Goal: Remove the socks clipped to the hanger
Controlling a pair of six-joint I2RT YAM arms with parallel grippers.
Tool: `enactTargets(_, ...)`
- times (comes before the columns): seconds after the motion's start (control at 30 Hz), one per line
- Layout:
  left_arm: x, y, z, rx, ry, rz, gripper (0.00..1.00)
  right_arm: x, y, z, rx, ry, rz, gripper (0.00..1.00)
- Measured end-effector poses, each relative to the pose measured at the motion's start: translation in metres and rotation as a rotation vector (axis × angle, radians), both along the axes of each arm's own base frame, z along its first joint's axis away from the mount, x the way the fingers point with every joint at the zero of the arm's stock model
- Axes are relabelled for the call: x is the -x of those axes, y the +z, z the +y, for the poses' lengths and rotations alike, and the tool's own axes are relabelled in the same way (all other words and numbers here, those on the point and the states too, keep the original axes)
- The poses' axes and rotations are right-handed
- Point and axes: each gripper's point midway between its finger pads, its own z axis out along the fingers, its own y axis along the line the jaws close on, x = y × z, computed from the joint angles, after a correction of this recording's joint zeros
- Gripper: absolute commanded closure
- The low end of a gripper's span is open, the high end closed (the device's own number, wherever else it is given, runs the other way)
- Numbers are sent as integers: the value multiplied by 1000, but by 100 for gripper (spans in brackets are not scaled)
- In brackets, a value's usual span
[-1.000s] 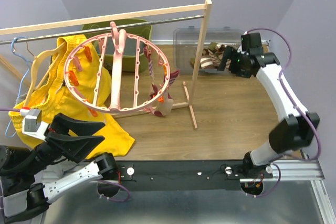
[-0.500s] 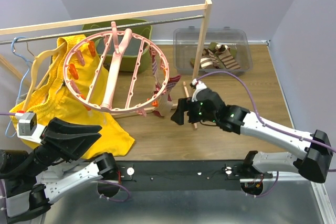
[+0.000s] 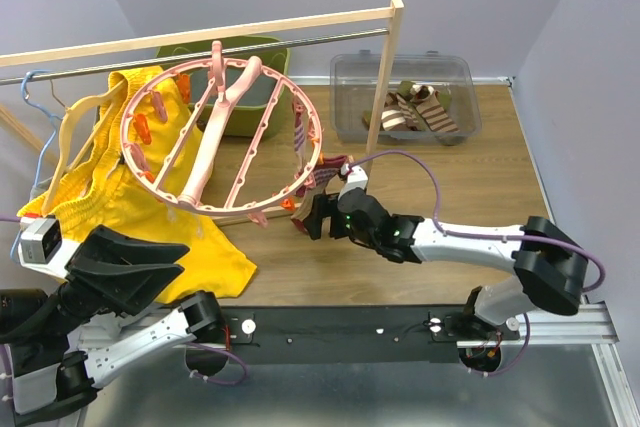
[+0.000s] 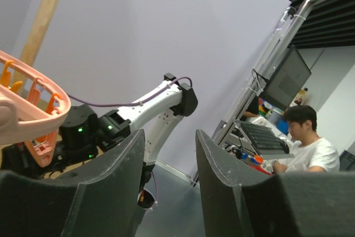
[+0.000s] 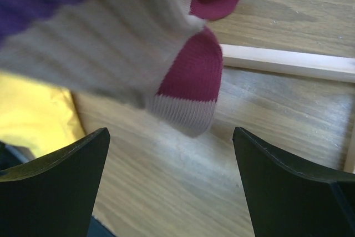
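Since the right gripper point(image 5: 171, 135) sits with its jaws spread wide just short of the tip of the beige sock with purple stripes and maroon patches point(image 5: 111, 54), nothing is pinched yet, and the grasp is the step in hand. That sock dangles from the near right rim of the round pink hanger point(image 3: 205, 162), above the wooden counter point(image 3: 440, 197). A good grasp probably means advancing until both fingers bracket the ribbed body rather than the thin tip. The gripper should then close firmly and pull along the sock's length, so the clip lets go without swinging the ring. Which orange clip holds it is hard to tell. The left gripper point(image 4: 169, 137), half spread and empty, waits high at left; it could steady the ring.
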Motion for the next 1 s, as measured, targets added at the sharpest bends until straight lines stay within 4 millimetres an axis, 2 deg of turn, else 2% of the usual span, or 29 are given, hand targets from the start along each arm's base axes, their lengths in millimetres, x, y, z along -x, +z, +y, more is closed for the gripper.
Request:
enactTargets(0.13, 6, -2, -6, -10, -41, -18, 49, -4, -17, 7, 12, 0, 10, 4)
enactTargets(0.23, 7, -6, -11, -26, -60, -21, 49, -4, -22, 13, -5, 12, 5, 13)
enactTargets(0.27, 7, -7, -13, -31, -64, -21, 49, -4, -21, 14, -18, 18, -3, 20)
enactTargets(0.33, 8, -8, -15, -37, -72, -23, 49, -2, -22, 14, -46, 37, -23, 23)
enactTargets(0.43, 8, -6, -17, -37, -79, -28, 49, 1, -26, 11, -61, 60, -51, 34)
enactTargets(0.47, 8, -6, -17, -37, -80, -29, 49, 2, -27, 11, -63, 63, -58, 42)
enactTargets(0.5, 8, -6, -18, -37, -82, -30, 49, 2, -27, 10, -66, 68, -70, 45)
enactTargets(0.53, 9, -7, -19, -40, -86, -30, 49, 1, -25, 11, -70, 72, -81, 56)
enactTargets(0.63, 9, -6, -19, -39, -91, -33, 49, -2, -18, 17, -99, 83, -114, 64)
enactTargets(0.7, 10, -5, -19, -35, -94, -35, 48, -3, -14, 21, -115, 99, -134, 81)
enactTargets(0.8, 11, -4, -19, -27, -104, -36, 46, -4, -14, 24, -118, 105, -145, 99)
enactTargets(1.0, 11, -10, -33, -50, -144, -15, 44, 1, -12, 27, -124, 142, -148, 99)
